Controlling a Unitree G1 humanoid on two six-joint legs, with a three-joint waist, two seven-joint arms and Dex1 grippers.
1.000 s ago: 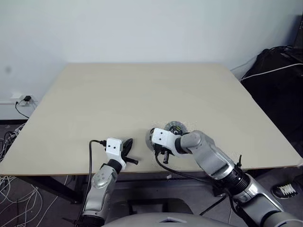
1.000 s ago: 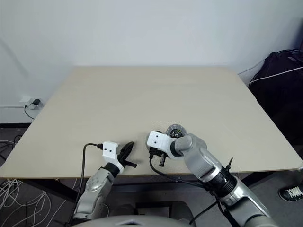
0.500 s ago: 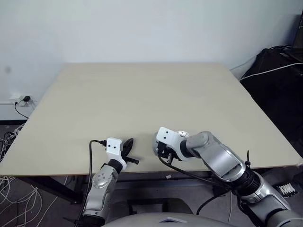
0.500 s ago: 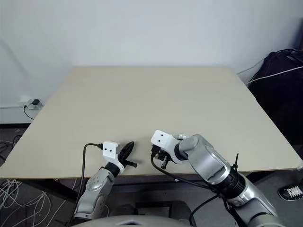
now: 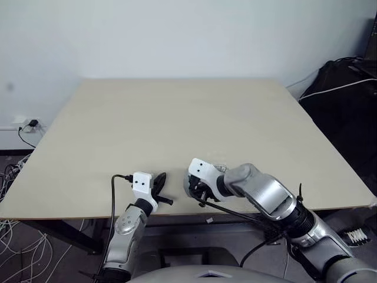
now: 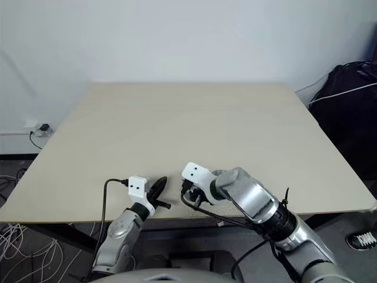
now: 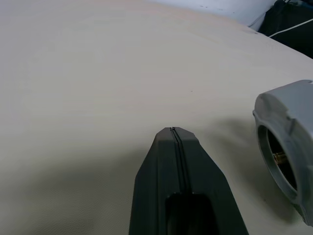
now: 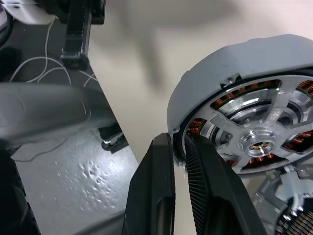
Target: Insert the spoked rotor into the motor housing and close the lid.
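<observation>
My right gripper (image 8: pixel 178 139) is shut on the rim of the motor housing (image 8: pixel 230 93), a grey round shell with copper windings (image 8: pixel 196 126) around a silver spoked centre. It holds the housing tilted on edge, just above the table's front edge (image 5: pixel 187 186). I cannot tell whether that spoked centre is the spoked rotor. Behind the right wrist lies another round silver part (image 8: pixel 286 215), mostly hidden; it may be the lid. My left gripper (image 7: pixel 172 131) is shut and empty, low over the table (image 5: pixel 159 180) and left of the housing (image 7: pixel 286 147).
The beige table (image 5: pixel 177 118) stretches bare to the white wall. Its front edge (image 5: pixel 70 211) runs just under both hands. Cables are on the floor and a socket is on the wall at the left. A black bag with a white cable (image 5: pixel 344 88) stands at the right.
My right wrist has rolled and tipped over with the housing in its grip, drifting slightly left. It now covers the ribbed disc that showed behind it a second ago. The left arm is still.
</observation>
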